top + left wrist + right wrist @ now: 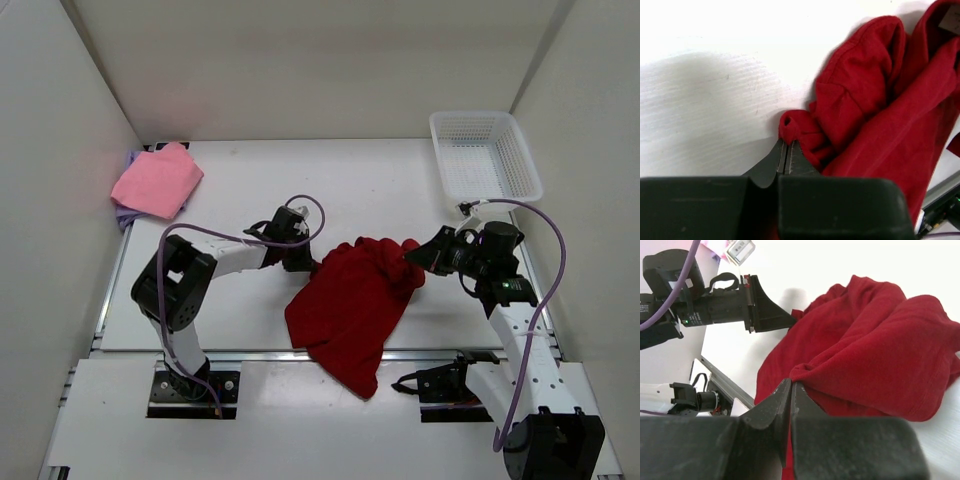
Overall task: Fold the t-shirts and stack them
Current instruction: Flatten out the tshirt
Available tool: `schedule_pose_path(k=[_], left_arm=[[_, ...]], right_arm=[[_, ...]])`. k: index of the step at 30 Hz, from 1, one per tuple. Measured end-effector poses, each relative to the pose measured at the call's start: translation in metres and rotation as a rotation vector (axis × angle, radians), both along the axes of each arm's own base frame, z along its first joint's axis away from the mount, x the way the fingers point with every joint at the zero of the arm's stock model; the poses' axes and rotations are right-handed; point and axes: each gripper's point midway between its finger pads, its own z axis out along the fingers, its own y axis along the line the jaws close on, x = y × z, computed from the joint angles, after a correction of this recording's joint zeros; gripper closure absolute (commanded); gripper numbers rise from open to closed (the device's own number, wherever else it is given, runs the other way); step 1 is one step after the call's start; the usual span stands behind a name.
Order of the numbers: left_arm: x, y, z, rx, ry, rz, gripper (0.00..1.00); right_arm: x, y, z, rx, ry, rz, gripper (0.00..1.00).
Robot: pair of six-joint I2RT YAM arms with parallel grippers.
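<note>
The dark red t-shirt (350, 300) lies crumpled in the middle of the table, and its lower part hangs over the near edge. My left gripper (316, 266) is at the shirt's left edge, jaws shut on a small fold of red fabric (792, 125). At the shirt's upper right corner, my right gripper (410, 256) is shut on a rolled hem (812, 371). The left gripper (790, 320) also shows in the right wrist view, its tip against the cloth. A folded pink t-shirt (157, 180) rests on the lavender t-shirt (124, 214) at the back left.
A white lattice basket (486, 155) stands at the back right corner. White walls close in the table on the left, back and right. A metal rail (250, 353) runs along the table's near edge, under the hanging shirt.
</note>
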Motion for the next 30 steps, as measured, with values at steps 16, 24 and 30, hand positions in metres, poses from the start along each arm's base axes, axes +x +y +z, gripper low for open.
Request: schedule_pose_path(k=[16, 24, 30], left_arm=[[0.106, 0.157, 0.39, -0.173, -0.717, 0.373, 1.0], [0.024, 0.191, 0.476, -0.145, -0.936, 0.455, 1.0], [0.025, 0.179, 0.512, -0.08, -0.993, 0.481, 1.0]], right_arm=[[-0.002, 0.028, 0.239, -0.005, -0.554, 0.096, 1.0], [-0.034, 0.02, 0.229, 0.014, -0.502, 0.101, 1.0], [-0.05, 0.039, 0.289, 0.065, -0.565, 0.197, 1.0]])
